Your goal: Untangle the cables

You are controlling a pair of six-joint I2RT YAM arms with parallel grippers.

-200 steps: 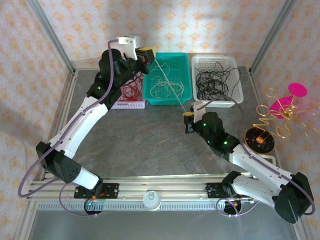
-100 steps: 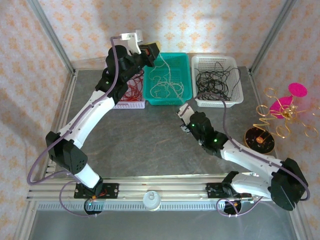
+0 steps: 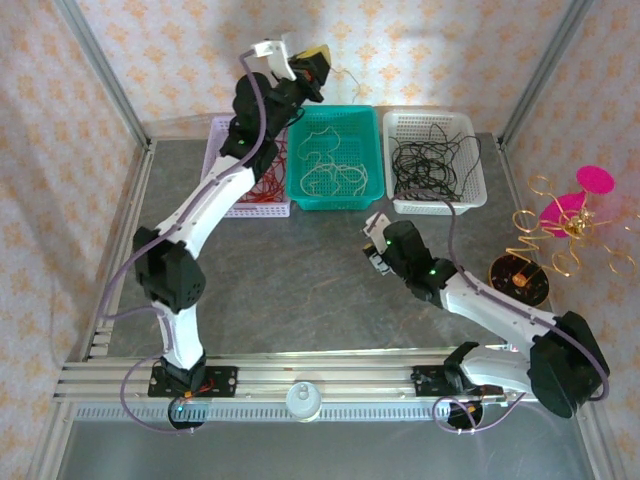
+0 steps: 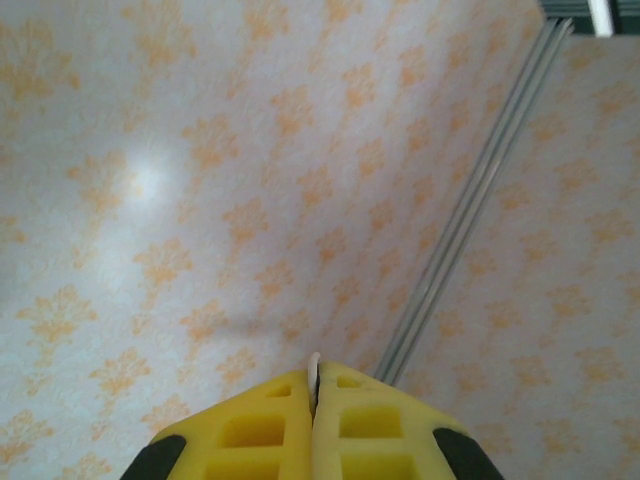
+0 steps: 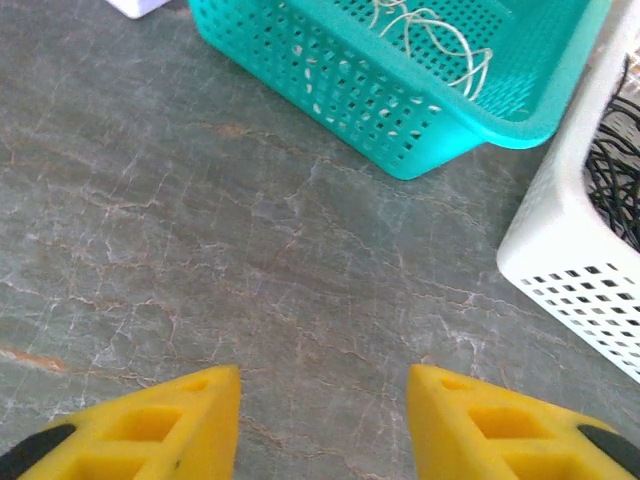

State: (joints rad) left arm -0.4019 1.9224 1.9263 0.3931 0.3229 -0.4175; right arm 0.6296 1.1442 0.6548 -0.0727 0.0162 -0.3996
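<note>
Top view, table read as a clock face: the teal basket (image 3: 375, 160) sits at 12 with the white cables (image 3: 335, 170) curled up loose inside it. The white basket (image 3: 478, 170) at 1 has the black cables (image 3: 432, 160). The red cables (image 3: 262, 183) are in a pale basket (image 3: 222, 130) at 11, half hidden behind the left arm.

The left gripper (image 3: 318, 58) is up high over the far edge, at about 11 o'clock from the teal basket and pointing at the wallpaper. On its wrist cam the left gripper (image 4: 313, 378) has its yellow jaws pressed tight together, with a thin white strand (image 4: 314, 362) poking out of the seam. Can't tell from here whether that strand runs down into the basket.

The right gripper (image 3: 375, 247) is low over bare table, roughly 5 o'clock from the teal basket. Its own cam shows the right gripper (image 5: 325, 400) parted about halfway, nothing between the jaws.

A gold wire ornament (image 3: 548, 238) with a pink top stands at 3, well apart from everything.
</note>
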